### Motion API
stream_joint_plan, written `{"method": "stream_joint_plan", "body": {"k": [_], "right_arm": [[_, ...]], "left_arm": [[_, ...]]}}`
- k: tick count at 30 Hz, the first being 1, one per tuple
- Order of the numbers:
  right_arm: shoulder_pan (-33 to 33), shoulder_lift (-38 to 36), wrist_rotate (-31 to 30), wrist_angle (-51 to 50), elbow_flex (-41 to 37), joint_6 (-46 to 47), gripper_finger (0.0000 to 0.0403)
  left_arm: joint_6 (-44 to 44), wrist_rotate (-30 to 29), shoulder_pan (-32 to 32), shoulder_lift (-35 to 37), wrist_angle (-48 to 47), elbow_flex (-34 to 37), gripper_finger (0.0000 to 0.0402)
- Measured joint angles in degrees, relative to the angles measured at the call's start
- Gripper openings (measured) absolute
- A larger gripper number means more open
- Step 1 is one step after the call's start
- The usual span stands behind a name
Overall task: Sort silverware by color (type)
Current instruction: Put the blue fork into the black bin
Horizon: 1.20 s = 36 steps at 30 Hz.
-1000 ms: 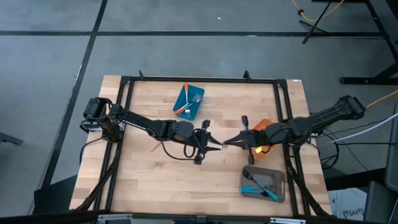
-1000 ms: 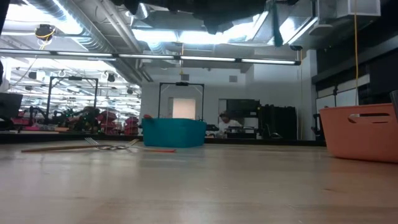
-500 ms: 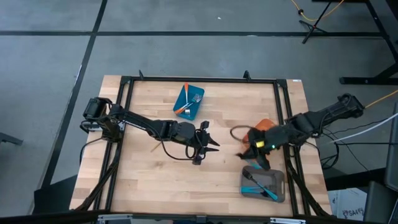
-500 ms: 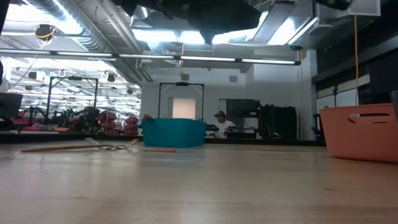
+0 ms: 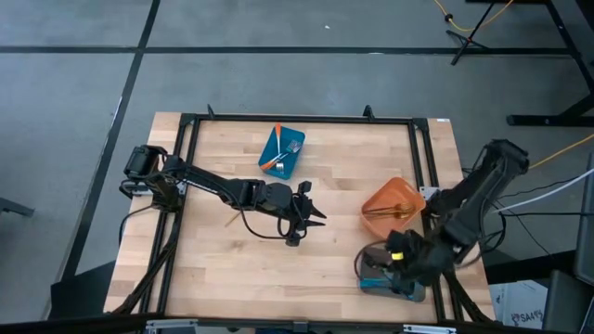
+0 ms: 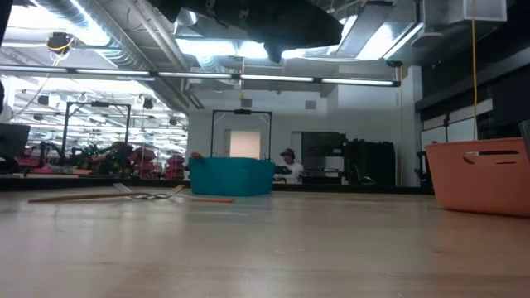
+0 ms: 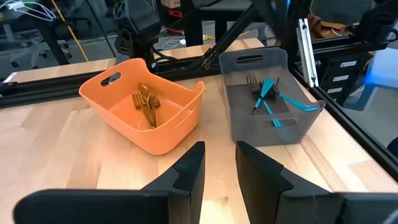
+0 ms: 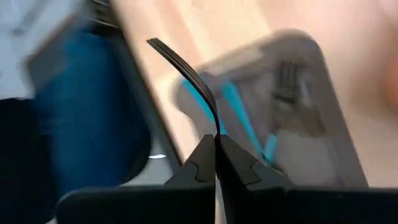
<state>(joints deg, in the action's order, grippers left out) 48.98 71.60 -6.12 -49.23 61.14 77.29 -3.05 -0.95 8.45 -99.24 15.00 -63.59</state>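
While the left claw (image 7: 217, 177) waits open mid-table, the right claw (image 8: 216, 144) pinches what looks like a fork (image 8: 189, 74) over the grey bin (image 5: 406, 275).

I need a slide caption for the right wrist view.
Right gripper shut on a fork, above the grey bin holding blue forks.

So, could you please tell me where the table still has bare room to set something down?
The near-left wood below the left claw is bare, as is the far-right patch between the blue bin and orange bin. It is crowded near-right, where the right claw, shut on a fork, hangs over the grey bin.
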Motion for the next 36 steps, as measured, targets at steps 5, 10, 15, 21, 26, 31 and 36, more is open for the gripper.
{"method": "stream_joint_plan", "body": {"k": [5, 10, 15, 21, 26, 31, 36], "right_arm": [[2.6, 5.1, -4.1, -3.1, -0.1, 6.5, 0.0000], [2.4, 9.6, -4.2, -3.4, -0.1, 6.5, 0.0000], [2.4, 13.6, -3.2, -3.3, -0.1, 6.5, 0.0000], [2.4, 16.6, -3.3, -3.7, -0.1, 6.5, 0.0000], [2.4, 16.8, -3.3, -3.9, -0.1, 6.5, 0.0000], [2.4, 16.8, -3.3, -4.0, -0.1, 6.4, 0.0001], [2.4, 16.8, -3.3, -4.5, -0.1, 6.4, 0.0022]], "left_arm": [[0.0, 0.0, 0.0, 0.0, 0.0, 0.0, 0.0083], [0.0, 0.0, 0.0, 0.0, 0.0, 0.0, 0.0083], [0.0, 0.0, 0.0, 0.0, 0.0, 0.0, 0.0083], [0.0, 0.0, 0.0, 0.0, 0.0, 0.0, 0.0083], [0.0, 0.0, 0.0, 0.0, -0.5, 0.0, 0.0083], [0.5, 0.0, 0.0, 0.0, -1.8, 0.0, 0.0083], [3.0, -0.1, 0.0, 0.0, -4.3, 0.0, 0.0083]]}}
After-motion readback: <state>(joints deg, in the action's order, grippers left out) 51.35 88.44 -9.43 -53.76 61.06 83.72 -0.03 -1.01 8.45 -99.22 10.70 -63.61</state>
